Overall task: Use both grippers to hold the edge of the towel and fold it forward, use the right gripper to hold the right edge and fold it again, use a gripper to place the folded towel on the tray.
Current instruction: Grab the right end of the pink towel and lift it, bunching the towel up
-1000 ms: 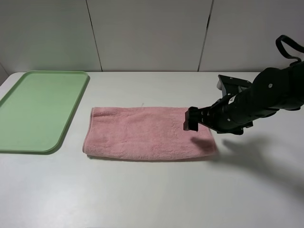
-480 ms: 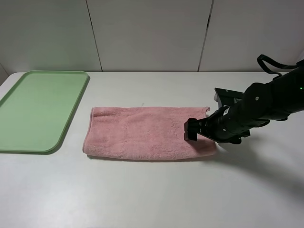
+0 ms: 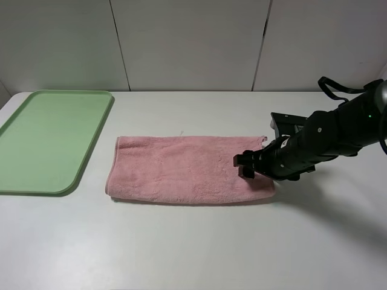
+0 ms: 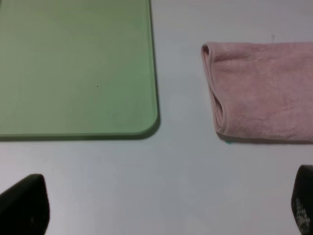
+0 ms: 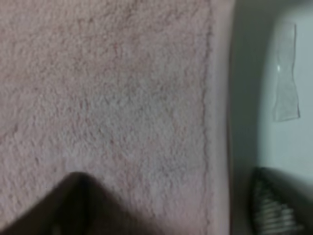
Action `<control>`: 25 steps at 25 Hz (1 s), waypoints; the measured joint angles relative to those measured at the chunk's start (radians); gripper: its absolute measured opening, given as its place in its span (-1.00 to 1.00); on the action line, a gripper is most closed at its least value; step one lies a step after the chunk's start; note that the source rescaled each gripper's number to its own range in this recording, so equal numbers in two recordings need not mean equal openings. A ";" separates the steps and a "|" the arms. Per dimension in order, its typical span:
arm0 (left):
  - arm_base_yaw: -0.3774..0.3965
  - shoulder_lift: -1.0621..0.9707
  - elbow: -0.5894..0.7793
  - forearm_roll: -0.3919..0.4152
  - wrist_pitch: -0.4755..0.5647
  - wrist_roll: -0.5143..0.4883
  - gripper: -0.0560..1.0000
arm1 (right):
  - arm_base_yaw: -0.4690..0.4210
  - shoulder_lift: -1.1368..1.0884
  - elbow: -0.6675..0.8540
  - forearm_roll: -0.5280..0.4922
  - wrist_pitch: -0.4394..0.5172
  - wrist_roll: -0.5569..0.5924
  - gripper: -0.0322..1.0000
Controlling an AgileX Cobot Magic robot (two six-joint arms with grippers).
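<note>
Now the spread right claw (image 3: 243, 166) straddles the towel's (image 3: 181, 170) right hem (image 5: 218, 122) while the left claw (image 4: 164, 208) hangs spread.

No writing, label, brand mark or number can be read in any of the views. The towel (image 3: 181, 169) and the tray (image 3: 48, 139) show plain, unmarked surfaces. A pale strip (image 5: 285, 83) lying beside the towel in the right wrist view is too blurred to tell whether it bears any print
</note>
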 joint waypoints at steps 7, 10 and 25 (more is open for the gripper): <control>0.000 0.000 0.000 0.000 0.000 0.000 1.00 | 0.000 0.006 -0.001 0.008 0.036 0.000 -0.21; 0.000 0.000 0.000 0.000 0.000 0.000 1.00 | 0.000 0.006 -0.002 0.013 0.058 0.003 -0.50; 0.000 0.000 0.000 0.000 0.000 0.000 1.00 | -0.003 -0.030 0.000 -0.009 0.139 0.011 -0.84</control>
